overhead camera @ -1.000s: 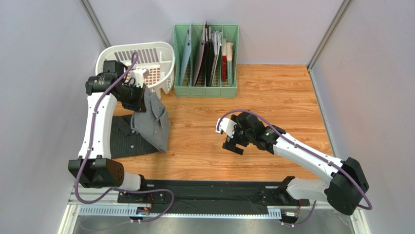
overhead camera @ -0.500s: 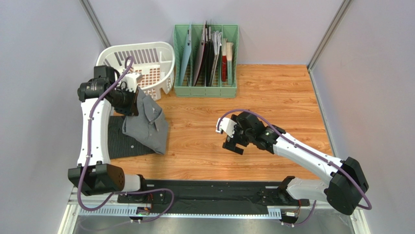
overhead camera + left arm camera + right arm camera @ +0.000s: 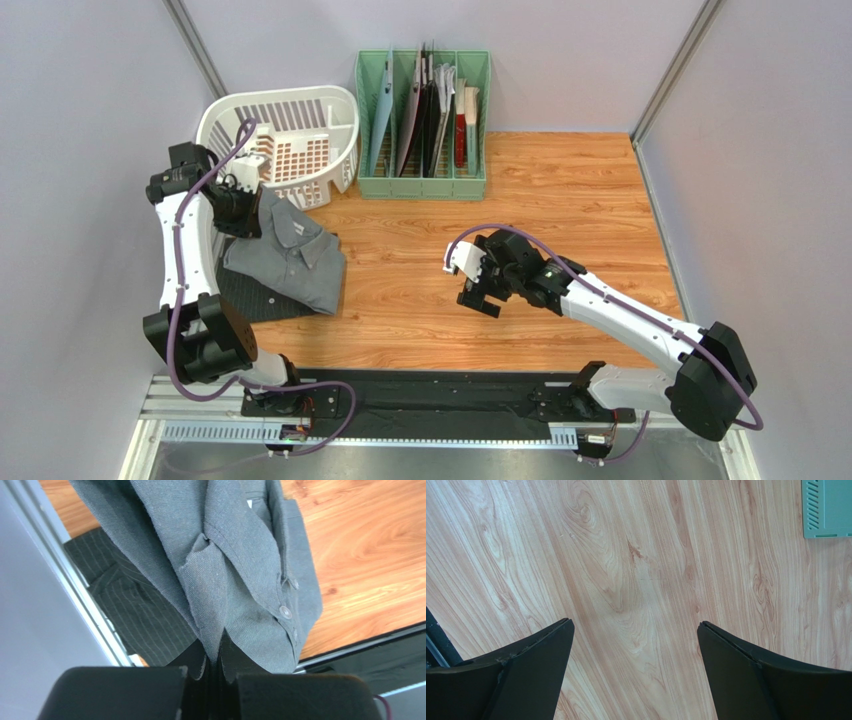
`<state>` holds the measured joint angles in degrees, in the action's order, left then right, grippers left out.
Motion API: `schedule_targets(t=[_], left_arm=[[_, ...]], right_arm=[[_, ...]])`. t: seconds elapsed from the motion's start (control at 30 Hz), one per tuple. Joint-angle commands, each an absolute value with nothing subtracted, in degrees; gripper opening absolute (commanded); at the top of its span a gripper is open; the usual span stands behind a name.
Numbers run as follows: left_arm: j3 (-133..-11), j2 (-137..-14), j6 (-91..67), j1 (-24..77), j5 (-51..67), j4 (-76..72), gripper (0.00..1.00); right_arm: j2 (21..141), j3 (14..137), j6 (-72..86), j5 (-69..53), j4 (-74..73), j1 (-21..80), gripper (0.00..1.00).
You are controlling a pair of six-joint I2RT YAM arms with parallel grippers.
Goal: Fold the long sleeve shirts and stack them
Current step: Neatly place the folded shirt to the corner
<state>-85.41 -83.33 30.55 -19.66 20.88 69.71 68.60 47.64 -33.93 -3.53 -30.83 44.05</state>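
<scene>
Our left claw [image 3: 214, 657] is clamped on a bunched fold of the grey shirt [image 3: 240, 565]. The shirt trails away from the claw and drapes over the striped shirt [image 3: 132, 617] lying beneath it. We judge this to be the stacking step. We should lower the pinched fold until it rests on the cloth below, square the grey edges over the striped ones, and only then let go. Lifting straight up should avoid dragging the fold. Our right claw [image 3: 636, 645] hangs over bare counter [image 3: 641, 555], well apart from both shirts, with its jaws wide apart. It could come across to pin the loose edge.
</scene>
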Motion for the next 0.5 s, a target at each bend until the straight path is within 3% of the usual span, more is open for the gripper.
schedule_targets(t=[0.0,0.47], left_arm=[[-83.86,-82.71,37.52,-21.79,24.6,64.6,0.0],[-77.08,-87.62,41.66,-29.26,21.54,55.29,0.0]], right_arm=[[68.03,47.81,-34.54,-3.43,-31.2,43.68,1.0],[68.82,48.69,-34.37,-3.87,-33.84,43.51,1.0]])
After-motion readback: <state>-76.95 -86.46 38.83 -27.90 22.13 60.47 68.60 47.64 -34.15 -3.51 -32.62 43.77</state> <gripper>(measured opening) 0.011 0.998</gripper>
